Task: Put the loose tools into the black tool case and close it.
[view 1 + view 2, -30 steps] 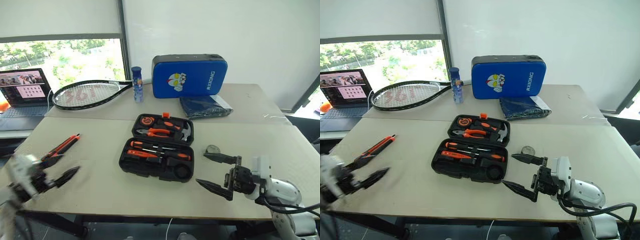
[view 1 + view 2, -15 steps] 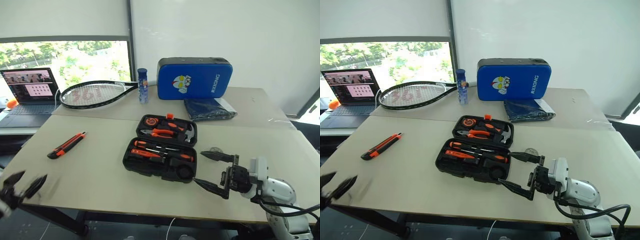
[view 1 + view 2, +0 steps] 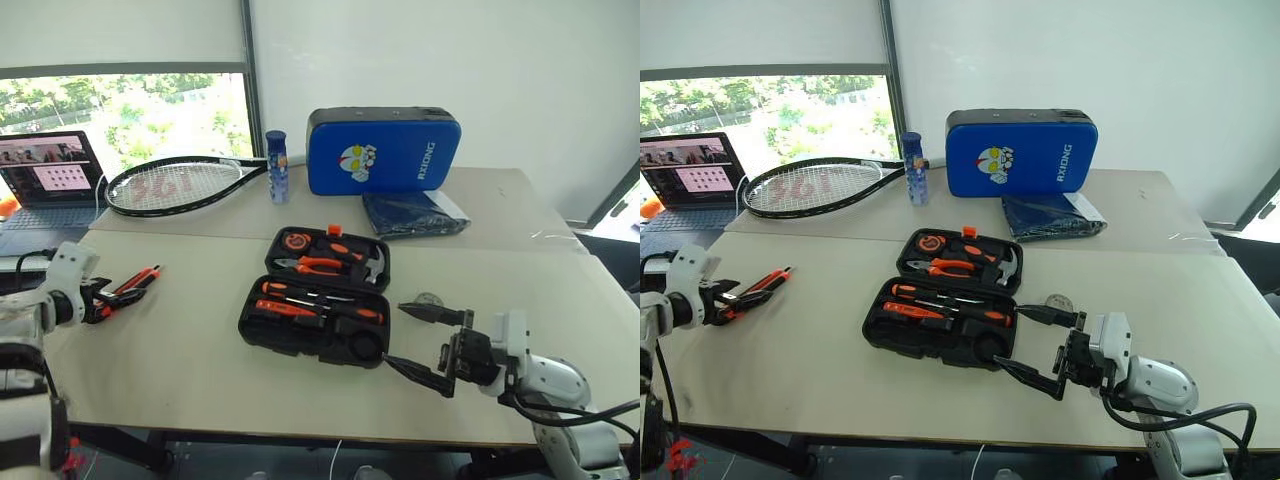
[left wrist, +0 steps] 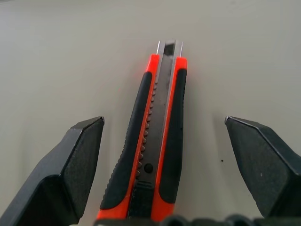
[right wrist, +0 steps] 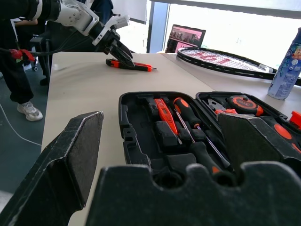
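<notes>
- Black tool case (image 3: 315, 300) lies open mid-counter, lid half toward the wall, base half toward the robot; screwdrivers (image 3: 318, 308) with orange-black handles sit in the base slots, pliers (image 3: 312, 265) and a hammer (image 3: 370, 265) in the lid.
- Utility knife (image 3: 128, 288) lies loose on the counter (image 3: 200, 370) well to the left of the case, close to the counter's left edge, its length running diagonally.
- Left hand (image 3: 100, 298) is at the knife's near end, fingers spread wide; in the left wrist view the knife (image 4: 155, 141) lies between the two fingers (image 4: 75, 174) with bare counter on both sides, not touching either.
- Right hand (image 3: 415, 342) hovers just right of the case's near right corner, fingers wide apart, holding nothing, pointing toward the case.
- A small round object (image 3: 430, 298) sits on the counter just beyond the right hand; can't tell what it is.
- Open counter between knife and case, and along the front edge before the case.
- Back of counter: black racket (image 3: 175, 187), blue bottle (image 3: 275, 167), blue padded bag (image 3: 380, 150) standing upright, dark folded cloth (image 3: 412, 213); all well apart from the case.
- Laptop (image 3: 45, 190) sits off the counter's far left corner.
</notes>
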### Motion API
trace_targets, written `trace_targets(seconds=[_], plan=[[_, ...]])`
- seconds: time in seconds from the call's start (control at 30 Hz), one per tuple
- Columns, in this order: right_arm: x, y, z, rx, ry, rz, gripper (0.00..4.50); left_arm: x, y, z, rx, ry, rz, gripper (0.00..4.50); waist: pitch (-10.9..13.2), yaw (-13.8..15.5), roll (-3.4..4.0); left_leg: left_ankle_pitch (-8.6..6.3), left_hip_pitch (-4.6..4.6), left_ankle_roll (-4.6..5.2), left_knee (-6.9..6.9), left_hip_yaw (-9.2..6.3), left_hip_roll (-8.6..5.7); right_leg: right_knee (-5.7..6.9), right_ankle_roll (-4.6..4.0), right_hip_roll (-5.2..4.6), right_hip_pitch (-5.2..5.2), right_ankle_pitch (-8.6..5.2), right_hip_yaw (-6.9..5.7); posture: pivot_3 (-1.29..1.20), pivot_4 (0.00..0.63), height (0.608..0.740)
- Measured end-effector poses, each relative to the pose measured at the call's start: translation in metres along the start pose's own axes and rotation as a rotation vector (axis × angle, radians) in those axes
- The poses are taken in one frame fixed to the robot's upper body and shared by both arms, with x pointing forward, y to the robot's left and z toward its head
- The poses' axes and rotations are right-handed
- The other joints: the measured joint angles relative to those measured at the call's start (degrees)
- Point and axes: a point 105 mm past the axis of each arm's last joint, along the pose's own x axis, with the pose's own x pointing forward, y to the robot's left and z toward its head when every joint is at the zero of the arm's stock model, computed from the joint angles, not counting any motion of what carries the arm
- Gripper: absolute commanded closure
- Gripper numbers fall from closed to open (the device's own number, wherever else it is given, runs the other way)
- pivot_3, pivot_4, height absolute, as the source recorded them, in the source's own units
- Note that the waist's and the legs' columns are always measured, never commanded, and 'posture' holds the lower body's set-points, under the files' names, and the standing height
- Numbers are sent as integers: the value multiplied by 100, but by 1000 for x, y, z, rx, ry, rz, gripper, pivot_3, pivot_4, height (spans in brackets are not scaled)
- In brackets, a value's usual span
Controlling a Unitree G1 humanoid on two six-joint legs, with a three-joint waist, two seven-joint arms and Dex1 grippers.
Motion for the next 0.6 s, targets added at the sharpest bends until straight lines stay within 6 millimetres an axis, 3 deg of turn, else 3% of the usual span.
trace_targets(seconds=[0.17, 0.3, 0.33, 0.47, 0.6], plan=[[-1, 0, -1, 3, 12, -9, 0, 3, -4, -10, -24, 71, -34, 79, 0, 0, 0, 2, 3, -3, 2, 0, -2, 1, 1, 0, 4, 0, -1, 0, 150, 740], [-2, 0, 0, -6, 20, -6, 0, 3, -4, -9, -30, 86, -36, 1035, 0, 3, 0, 2, 5, -3, 2, -1, -2, 2, 1, -1, 5, -1, -1, 0, 150, 740], [-3, 0, 0, -5, 22, -7, 0, 3, -5, -9, -32, 86, -38, 1583, 0, 3, 0, 2, 5, -3, 2, -1, -2, 3, 1, -1, 5, 0, -1, 0, 150, 740], [-5, 0, -1, -3, 29, -14, 0, 2, -7, -8, -31, 72, -63, 2772, 0, 9, 0, 2, 4, -3, 3, -1, -3, 2, 1, -2, 6, 0, -1, 0, 150, 740], [-10, 2, -4, 8, 50, -23, 0, 0, -16, 5, -15, -47, -165, 2775, 1, 20, -1, 3, -3, -4, 4, -4, -2, 2, 0, -2, 2, 0, -5, 0, 150, 740]])
